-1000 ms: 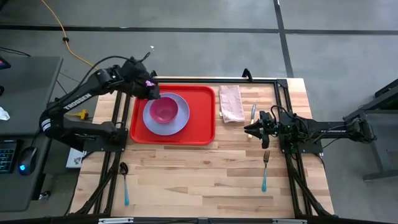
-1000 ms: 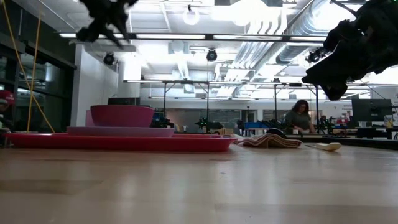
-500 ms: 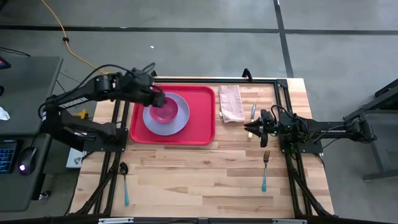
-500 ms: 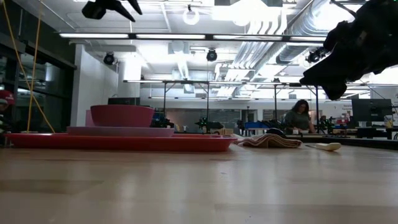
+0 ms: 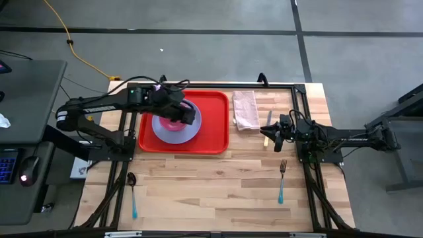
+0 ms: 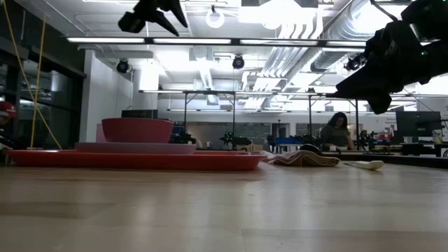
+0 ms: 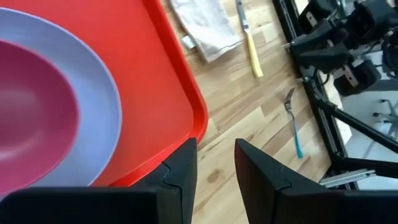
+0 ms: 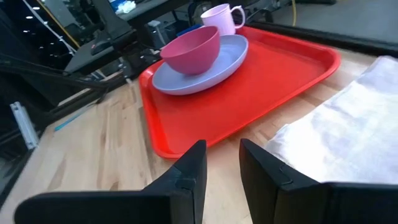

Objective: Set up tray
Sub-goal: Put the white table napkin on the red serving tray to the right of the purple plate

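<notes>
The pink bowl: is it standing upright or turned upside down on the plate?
Upright. The pink bowl sits on the lavender plate in the red tray, its open rim facing up and its narrower base down.

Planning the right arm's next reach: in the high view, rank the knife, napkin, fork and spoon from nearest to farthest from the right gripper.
From the right gripper:
1. Knife, right beside it, toward the table's far edge.
2. Napkin, just past the knife, next to the tray.
3. Fork, toward the near edge on the right side.
4. Spoon, across the table at the near left.

Bowl (image 5: 173, 119) on plate (image 5: 176, 129) on tray (image 5: 215, 125)
</notes>
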Controlling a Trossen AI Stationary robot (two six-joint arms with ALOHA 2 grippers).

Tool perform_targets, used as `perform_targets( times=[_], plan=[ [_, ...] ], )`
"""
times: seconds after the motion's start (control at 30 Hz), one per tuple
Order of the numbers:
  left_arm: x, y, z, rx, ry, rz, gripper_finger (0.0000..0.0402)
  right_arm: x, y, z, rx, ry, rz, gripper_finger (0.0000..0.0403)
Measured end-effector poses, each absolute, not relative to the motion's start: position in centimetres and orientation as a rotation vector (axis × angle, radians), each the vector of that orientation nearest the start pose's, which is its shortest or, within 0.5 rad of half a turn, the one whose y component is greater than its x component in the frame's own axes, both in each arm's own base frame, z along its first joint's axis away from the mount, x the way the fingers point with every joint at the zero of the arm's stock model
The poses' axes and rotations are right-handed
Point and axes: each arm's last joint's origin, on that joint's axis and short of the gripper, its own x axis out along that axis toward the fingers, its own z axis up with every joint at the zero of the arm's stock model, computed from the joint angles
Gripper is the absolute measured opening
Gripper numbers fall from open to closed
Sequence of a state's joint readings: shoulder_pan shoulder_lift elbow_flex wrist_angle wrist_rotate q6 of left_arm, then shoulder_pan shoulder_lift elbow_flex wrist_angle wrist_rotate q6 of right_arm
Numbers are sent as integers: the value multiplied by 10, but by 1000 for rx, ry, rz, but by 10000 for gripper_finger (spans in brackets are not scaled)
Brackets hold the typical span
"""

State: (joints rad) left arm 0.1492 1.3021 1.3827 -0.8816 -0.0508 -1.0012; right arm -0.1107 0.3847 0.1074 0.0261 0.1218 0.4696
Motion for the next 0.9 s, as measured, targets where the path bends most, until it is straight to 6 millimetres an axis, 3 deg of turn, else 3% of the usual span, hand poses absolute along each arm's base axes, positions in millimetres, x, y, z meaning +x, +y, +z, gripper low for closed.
perform_targets(
  times=[0.57,0.9],
  plan=[
    [301,47,364,-977,436,471,138,120,-16,169,468,196,-273,73],
    [310,48,357,-966,445,474,138,119,-19,169,477,166,-378,73]
  ],
)
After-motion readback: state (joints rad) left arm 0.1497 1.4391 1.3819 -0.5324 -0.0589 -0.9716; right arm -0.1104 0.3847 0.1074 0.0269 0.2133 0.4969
